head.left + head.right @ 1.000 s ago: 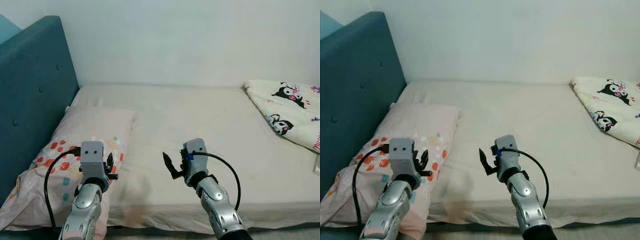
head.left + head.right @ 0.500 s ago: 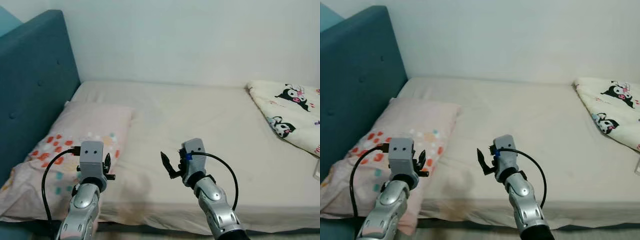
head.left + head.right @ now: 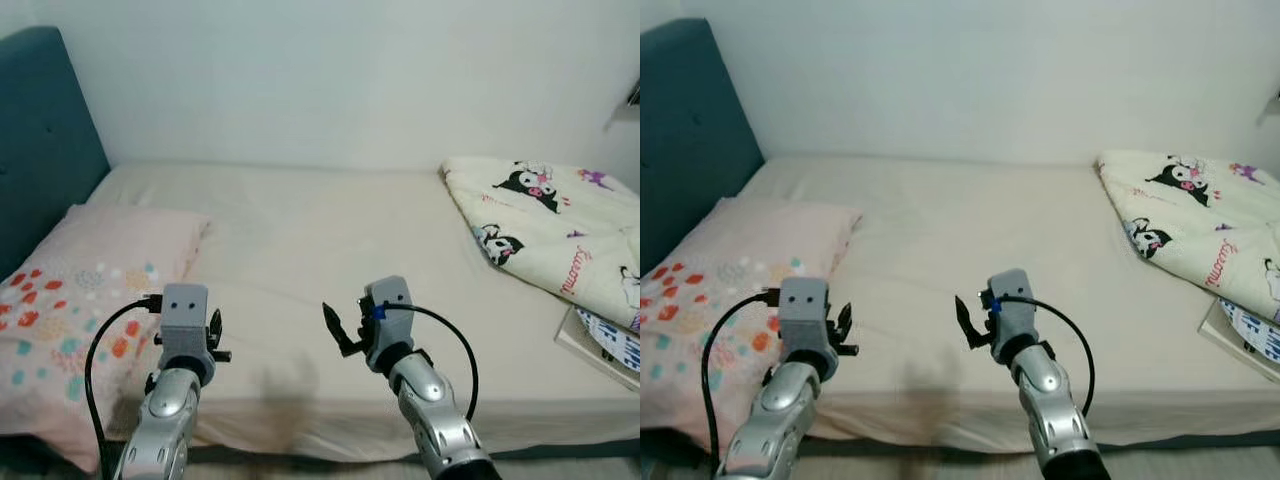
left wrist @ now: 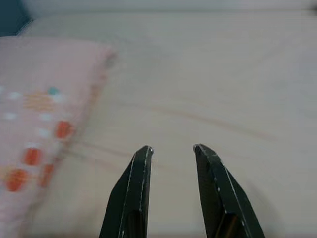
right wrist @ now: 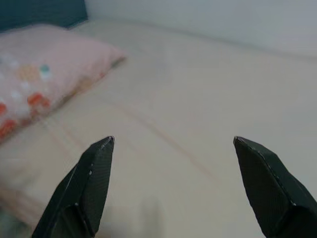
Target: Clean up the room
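Note:
A bed with a cream sheet (image 3: 330,230) lies before me. On its left end rests a pink pillow (image 3: 90,270) with coloured dots. A white blanket (image 3: 540,225) printed with cartoon figures is bunched at the right end. My left gripper (image 3: 214,322) hovers over the front edge of the bed beside the pillow, its fingers (image 4: 141,173) a little apart with nothing between them. To its right, my right gripper (image 3: 340,330) is held above the sheet. It stands wide open and empty in the right wrist view (image 5: 173,141).
A teal padded headboard (image 3: 40,130) rises at the far left. A plain white wall runs behind the bed. At the right edge, under the blanket's corner, lies a flat book or box (image 3: 605,345). The sheet's middle is bare.
The camera has turned to the right: headboard and pillow slid leftward and more of the blanket and the flat item came into view. Both arms keep the same pose.

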You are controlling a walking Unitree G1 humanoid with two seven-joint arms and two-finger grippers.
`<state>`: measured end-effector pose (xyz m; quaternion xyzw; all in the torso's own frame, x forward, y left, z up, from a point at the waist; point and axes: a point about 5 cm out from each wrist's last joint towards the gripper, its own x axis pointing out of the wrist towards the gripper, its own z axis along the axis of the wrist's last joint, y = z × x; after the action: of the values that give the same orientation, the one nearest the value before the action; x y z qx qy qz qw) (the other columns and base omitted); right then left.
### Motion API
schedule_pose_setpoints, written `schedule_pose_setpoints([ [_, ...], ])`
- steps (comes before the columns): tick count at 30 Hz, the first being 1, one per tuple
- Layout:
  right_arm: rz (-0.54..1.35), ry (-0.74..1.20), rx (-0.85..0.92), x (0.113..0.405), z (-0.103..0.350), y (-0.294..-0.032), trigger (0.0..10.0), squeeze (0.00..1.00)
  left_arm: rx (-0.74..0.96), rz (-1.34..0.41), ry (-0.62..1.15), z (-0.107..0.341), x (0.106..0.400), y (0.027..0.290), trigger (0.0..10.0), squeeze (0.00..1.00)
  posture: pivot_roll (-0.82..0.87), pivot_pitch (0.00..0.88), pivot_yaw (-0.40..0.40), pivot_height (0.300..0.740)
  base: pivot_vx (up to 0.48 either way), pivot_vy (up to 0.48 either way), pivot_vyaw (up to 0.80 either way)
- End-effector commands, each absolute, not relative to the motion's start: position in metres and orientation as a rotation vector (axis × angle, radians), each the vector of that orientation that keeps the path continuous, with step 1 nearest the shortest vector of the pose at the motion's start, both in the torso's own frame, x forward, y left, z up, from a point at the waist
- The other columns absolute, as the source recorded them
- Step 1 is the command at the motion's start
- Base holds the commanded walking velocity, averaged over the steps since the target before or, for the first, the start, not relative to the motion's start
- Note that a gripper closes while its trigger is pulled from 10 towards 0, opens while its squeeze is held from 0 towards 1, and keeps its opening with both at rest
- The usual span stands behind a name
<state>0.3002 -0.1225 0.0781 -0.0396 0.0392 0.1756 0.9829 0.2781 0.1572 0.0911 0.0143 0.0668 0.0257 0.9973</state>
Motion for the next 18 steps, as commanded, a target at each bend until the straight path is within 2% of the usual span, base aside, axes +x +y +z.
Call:
schedule_pose_setpoints([
  [1,0.348,0.076,-0.072,0.3015,0.0797,-0.1209,10.0,0.00,0.049,0.062,0.146,0.0897,0.2775,0.1606,10.0,0.00,0.06,0.053,-0.074,0.740,0.000,-0.454,0.80],
  [12,0.333,0.076,-0.069,0.3014,0.0794,-0.1230,10.0,0.00,0.052,0.060,0.152,0.0891,0.2772,0.1608,10.0,0.00,0.06,0.054,-0.070,0.740,0.000,-0.456,0.76],
  [18,0.307,0.073,-0.034,0.3027,0.0804,-0.1269,10.0,0.00,0.054,0.057,0.153,0.0890,0.2775,0.1603,10.0,0.00,0.05,0.056,-0.069,0.740,0.000,-0.456,0.00],
])
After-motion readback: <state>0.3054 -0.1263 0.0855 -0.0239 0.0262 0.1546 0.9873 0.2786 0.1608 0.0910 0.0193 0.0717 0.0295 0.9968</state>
